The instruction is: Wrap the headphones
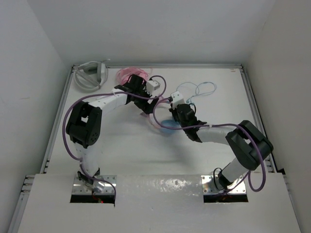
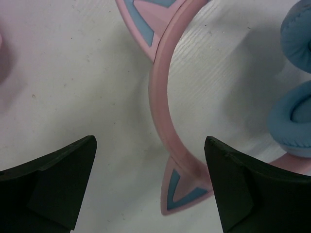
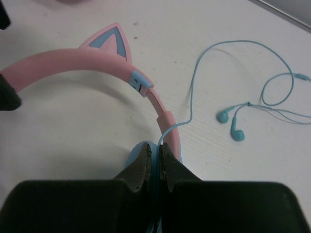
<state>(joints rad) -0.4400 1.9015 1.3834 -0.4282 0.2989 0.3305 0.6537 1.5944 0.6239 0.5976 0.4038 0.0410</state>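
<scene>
The left gripper [image 2: 149,145] hangs wide open astride the pink band of the headphones [image 2: 163,97], which lie flat mid-table; closing off-centre could skid them away. The right gripper [image 3: 156,150] is pinched shut on the thin blue cable [image 3: 192,82]; a hard pull may slip or strain it.

No readable text, label, brand or number shows on the headphones [image 3: 73,63] or elsewhere

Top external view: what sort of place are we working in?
Probably a lab robot cell: a white metal-railed table boxed in by plain white walls, with grey-white over-ear headphones and pink-and-blue headphones laid out as props.
</scene>
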